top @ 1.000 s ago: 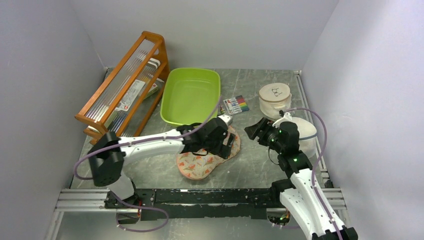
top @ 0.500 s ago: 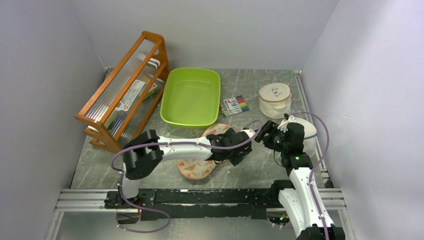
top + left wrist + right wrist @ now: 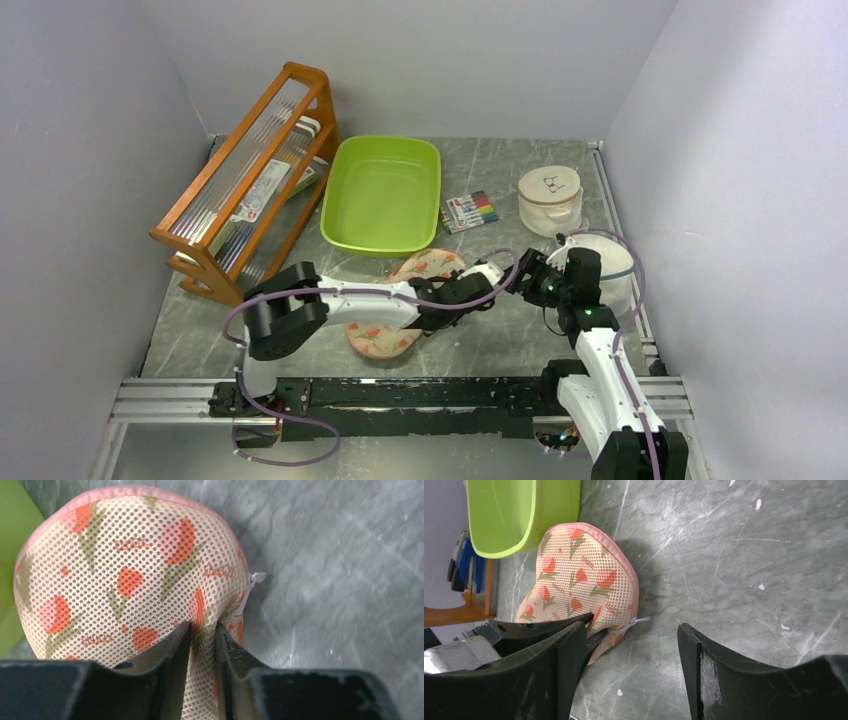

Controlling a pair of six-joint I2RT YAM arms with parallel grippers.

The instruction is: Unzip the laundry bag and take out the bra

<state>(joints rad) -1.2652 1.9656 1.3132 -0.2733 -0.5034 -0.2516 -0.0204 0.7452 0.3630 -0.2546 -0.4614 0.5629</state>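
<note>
Grey counter (image 3: pixel 520 330): I pinch laundry bag (image 3: pixel 125 575) with left end effector (image 3: pixel 202 630), likely as anchor; right end effector (image 3: pixel 633 627) spread near zip pull (image 3: pixel 640 620).

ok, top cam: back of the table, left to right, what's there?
wooden rack → green tray → marker set → lidded tub

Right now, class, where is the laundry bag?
In the top view the laundry bag lies mid-table, just in front of the green tub, toward the arms, the left gripper pinching its fabric.
</note>
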